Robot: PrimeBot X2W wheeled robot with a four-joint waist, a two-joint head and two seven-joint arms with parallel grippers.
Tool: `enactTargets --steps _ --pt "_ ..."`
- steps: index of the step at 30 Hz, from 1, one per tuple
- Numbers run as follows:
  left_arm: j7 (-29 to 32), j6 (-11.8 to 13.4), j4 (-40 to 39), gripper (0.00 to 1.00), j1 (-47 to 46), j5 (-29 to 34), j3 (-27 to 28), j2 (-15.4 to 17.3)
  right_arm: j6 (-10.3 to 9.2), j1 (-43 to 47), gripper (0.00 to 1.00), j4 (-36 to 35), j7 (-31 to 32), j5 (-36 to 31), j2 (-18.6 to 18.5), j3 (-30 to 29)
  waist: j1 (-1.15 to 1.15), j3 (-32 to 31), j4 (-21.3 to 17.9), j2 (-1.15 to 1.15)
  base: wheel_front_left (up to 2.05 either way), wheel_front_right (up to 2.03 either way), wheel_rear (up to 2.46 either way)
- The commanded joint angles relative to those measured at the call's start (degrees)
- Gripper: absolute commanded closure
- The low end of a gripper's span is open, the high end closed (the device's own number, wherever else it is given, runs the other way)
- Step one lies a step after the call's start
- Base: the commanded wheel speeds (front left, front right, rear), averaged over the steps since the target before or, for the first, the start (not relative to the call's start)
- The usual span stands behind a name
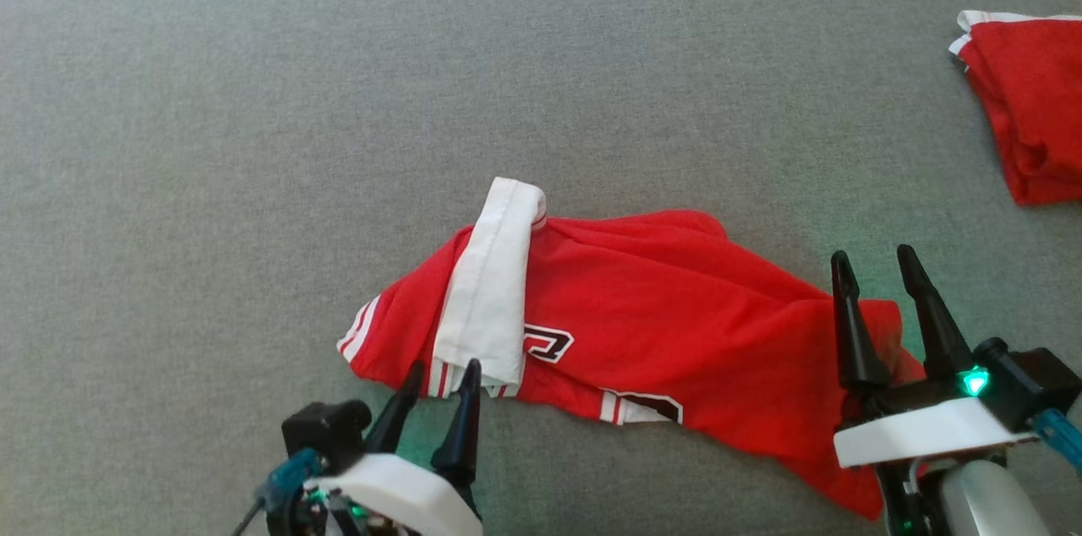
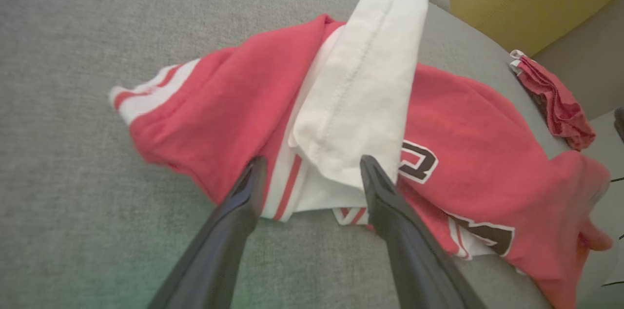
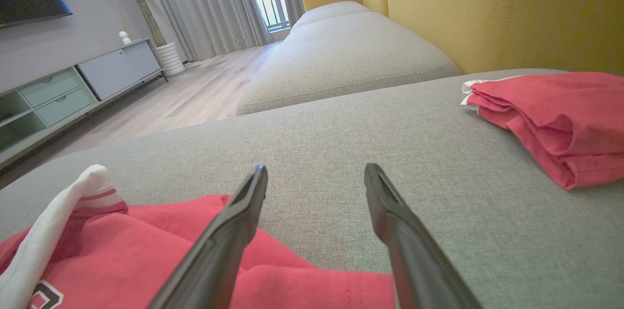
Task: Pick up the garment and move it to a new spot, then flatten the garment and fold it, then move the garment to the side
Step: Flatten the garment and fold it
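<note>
I see my left gripper (image 1: 445,371) spread open and empty, tips over the near hem of the red garment (image 1: 659,308), which lies rumpled on the grey cushion (image 1: 254,139). My right gripper (image 1: 873,257) is open and empty above its right end.

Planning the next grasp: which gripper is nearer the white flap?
Left. Left gripper is at the white flap's lower end; right gripper is over the red garment's far end.

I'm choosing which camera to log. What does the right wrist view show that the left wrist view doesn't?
Right wrist view: the cabinet, curtains and wood floor, past the open right pincer. Left wrist view: the garment's striped cuff, beyond the open left pincer. Both: the crumpled red garment, the folded red garment and the grey cushion.
</note>
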Motion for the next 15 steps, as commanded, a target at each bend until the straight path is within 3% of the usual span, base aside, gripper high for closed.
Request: enactTargets --steps 1,7,8,10,11,14,15 --pt "-0.3 -0.1 -1.1 0.0 -2.8 -0.2 2.2 -0.1 -0.05 -0.8 0.0 -2.0 -0.6 -0.4 -1.4 1.5 0.0 0.1 -0.1 0.0 0.0 0.0 0.0" --pt "-1.4 -1.1 0.8 0.0 -4.2 -0.3 2.2 -0.5 -0.05 -0.8 0.0 -1.9 -0.6 -0.4 -1.7 1.3 0.0 0.3 -0.5 0.0 0.0 0.0 0.0" --pt "-1.3 -1.2 1.0 0.09 -4.4 -0.2 2.1 -0.5 -0.05 -0.8 0.0 -1.9 -0.6 -0.4 -1.7 1.3 0.0 0.3 -0.5 0.0 0.0 0.0 0.0" --pt "-1.0 -1.4 1.4 0.52 -4.5 -0.2 1.8 -0.4 -0.05 -0.8 0.0 -1.9 -0.6 -0.4 -1.6 1.3 0.0 0.3 -0.6 0.0 0.0 0.0 0.0" --pt "-1.0 -1.4 1.5 0.66 -4.6 -0.2 1.8 -0.4 -0.05 -0.8 0.0 -1.9 -0.6 -0.4 -1.6 1.2 0.0 0.3 -0.7 0.0 0.0 0.0 0.0" --pt "-0.8 -1.5 1.6 1.0 -4.6 -0.2 1.6 -0.2 -0.05 -0.8 0.0 -1.9 -0.6 -0.4 -1.5 1.1 0.0 0.2 -0.6 0.0 0.0 0.0 0.0" --pt "-0.5 -1.6 1.6 1.0 -4.6 -0.3 1.5 -0.1 -0.05 -0.7 0.0 -1.9 -0.6 -0.4 -1.4 1.1 0.0 0.2 -0.6 0.0 0.0 0.0 0.0"
